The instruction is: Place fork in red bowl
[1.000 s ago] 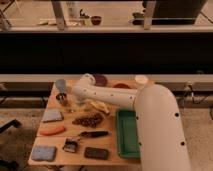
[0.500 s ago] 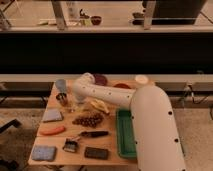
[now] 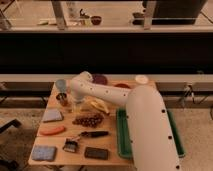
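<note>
My white arm reaches from the lower right across the wooden table to its far left. The gripper hangs down below the wrist, over the table between a small brown cup and the banana. The fork does not show; it may be hidden at the gripper. The red bowl stands at the table's far edge, to the right of the gripper, and the arm covers at most its near edge. The purple bowl is just left of it.
A white cup stands far right and a light blue cup far left. Grapes, a blue sponge, an orange item, a black-handled utensil, a black brush, a black block and a blue cloth lie nearer. A green tray lies under the arm.
The wrist and gripper have shifted a little to the left and toward the brown cup. The things on the table have not moved.
</note>
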`<state>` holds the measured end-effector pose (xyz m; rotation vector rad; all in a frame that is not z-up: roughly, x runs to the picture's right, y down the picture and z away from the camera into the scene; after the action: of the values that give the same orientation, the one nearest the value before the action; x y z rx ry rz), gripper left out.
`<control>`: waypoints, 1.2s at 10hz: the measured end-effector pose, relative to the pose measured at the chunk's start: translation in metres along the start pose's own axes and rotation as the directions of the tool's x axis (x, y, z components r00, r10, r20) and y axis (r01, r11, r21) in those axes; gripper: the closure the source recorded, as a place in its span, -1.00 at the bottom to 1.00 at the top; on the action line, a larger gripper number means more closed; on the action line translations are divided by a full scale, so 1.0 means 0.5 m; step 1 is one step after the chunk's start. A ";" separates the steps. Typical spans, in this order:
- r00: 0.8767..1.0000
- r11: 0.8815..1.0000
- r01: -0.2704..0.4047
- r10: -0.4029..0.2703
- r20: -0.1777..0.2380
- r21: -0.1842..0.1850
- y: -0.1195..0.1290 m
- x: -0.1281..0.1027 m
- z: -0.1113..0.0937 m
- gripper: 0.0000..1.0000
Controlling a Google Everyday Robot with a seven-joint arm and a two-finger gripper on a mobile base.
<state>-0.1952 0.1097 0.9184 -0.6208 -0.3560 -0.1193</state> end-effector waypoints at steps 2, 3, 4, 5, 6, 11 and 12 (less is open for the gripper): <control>1.000 1.000 -0.014 0.014 -0.002 -0.010 0.001 0.002 -0.001 -0.09; 1.000 1.000 -0.023 0.023 0.001 -0.015 0.001 0.002 -0.001 -0.09; 1.000 0.999 -0.030 0.030 -0.001 -0.023 0.004 0.006 -0.002 -0.09; 0.999 0.999 -0.036 0.036 0.001 -0.027 0.005 0.007 -0.002 -0.09; 0.999 0.998 -0.045 0.046 0.002 -0.039 0.010 0.012 0.001 -0.09; 0.998 0.996 -0.064 0.065 0.015 -0.065 0.022 0.026 0.003 0.28; 0.998 0.995 -0.066 0.066 0.006 -0.071 0.026 0.035 0.002 0.48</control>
<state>-0.1764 0.1207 0.9184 -0.7027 -0.3404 -0.0660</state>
